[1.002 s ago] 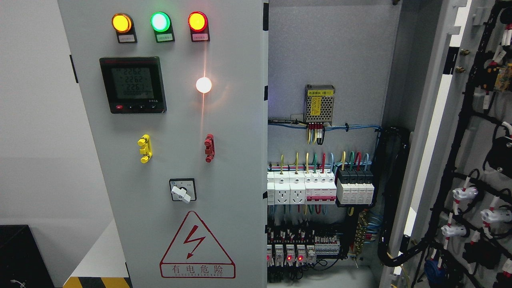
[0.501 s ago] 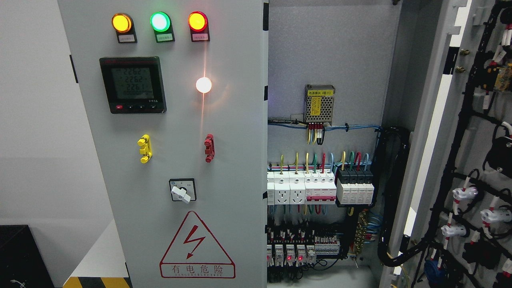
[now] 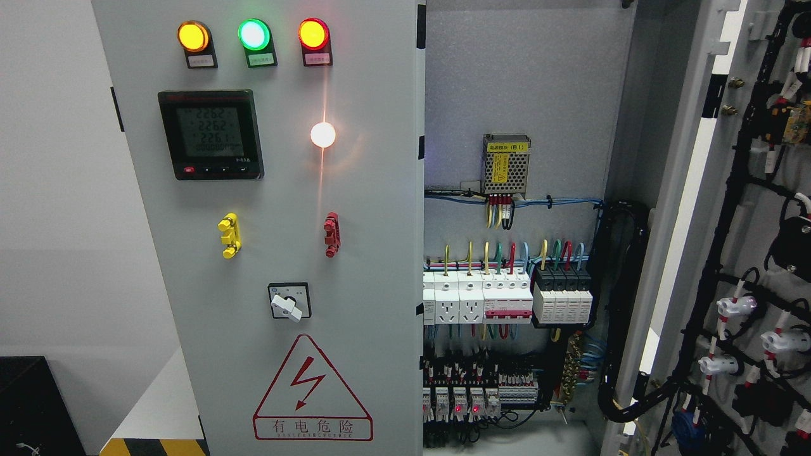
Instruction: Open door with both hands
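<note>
Neither robot hand shows, so their state cannot be told. Right door [image 3: 747,253] stands swung wide, right of the closed left door [image 3: 279,253], baring the cabinet interior [image 3: 519,82]. Warning triangle [image 3: 312,389] reads 有电危险.

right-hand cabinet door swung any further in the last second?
No. The open right door sits at the same angle, its inner edge still lined up against the black cable loom in the cabinet. Neither hand is in view.

Grey door [image 3: 374,253] bears amber, green, red lamps [image 3: 253,35].
</note>
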Robot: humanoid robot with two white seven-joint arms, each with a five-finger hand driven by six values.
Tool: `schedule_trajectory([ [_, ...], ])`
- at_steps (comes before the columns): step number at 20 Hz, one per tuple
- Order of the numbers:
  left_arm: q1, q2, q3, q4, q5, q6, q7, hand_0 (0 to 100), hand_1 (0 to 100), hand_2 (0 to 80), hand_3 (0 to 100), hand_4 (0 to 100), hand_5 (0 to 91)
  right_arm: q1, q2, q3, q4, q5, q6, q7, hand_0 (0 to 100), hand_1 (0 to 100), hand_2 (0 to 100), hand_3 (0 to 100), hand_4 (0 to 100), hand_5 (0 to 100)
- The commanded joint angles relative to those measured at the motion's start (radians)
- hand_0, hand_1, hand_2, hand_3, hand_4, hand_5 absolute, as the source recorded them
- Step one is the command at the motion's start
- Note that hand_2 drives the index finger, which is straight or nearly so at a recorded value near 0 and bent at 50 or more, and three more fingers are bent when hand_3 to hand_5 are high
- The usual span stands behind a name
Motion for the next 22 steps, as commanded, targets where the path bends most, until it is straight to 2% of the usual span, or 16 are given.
schedule_trajectory([
  [1,-0.034,-0.173,0.047,0.533,-0.077,0.001,-0.028,0,0,0.0,0,0,0.0,0.000,0.000,0.000,0.000,-0.023,0.000,0.000,19,0,0,0,0,0],
  [6,-0.023,-0.195,0.110,0.577,-0.158,0.012,-0.047,0,0,0.0,0,0,0.0,0.000,0.000,0.000,0.000,-0.023,0.000,0.000,19,0,0,0,0,0],
  [8,-0.025,-0.224,0.123,0.652,-0.222,0.010,-0.050,0,0,0.0,0,0,0.0,0.000,0.001,0.000,0.000,-0.023,0.000,0.000,19,0,0,0,0,0],
  [10,-0.031,-0.262,0.190,0.717,-0.300,0.012,-0.051,0,0,0.0,0,0,0.0,0.000,0.001,0.000,0.000,-0.023,0.000,-0.002,19,0,0,0,0,0],
  [13,-0.031,-0.299,0.354,0.772,-0.492,0.016,-0.064,0,0,0.0,0,0,0.0,0.000,0.000,0.000,0.000,-0.023,0.000,0.000,19,0,0,0,0,0],
  [15,-0.037,-0.339,0.501,0.855,-0.628,0.016,-0.073,0,0,0.0,0,0,0.0,0.000,0.000,0.000,0.000,-0.021,0.000,-0.002,19,0,0,0,0,0],
  [18,-0.048,-0.359,0.679,0.913,-0.817,0.016,-0.074,0,0,0.0,0,0,0.0,0.000,0.000,0.000,0.000,-0.023,0.000,0.000,19,0,0,0,0,0],
  [22,-0.048,-0.385,0.855,0.976,-1.005,0.015,-0.074,0,0,0.0,0,0,0.0,0.000,0.000,0.000,0.000,-0.021,0.000,0.000,19,0,0,0,0,0],
])
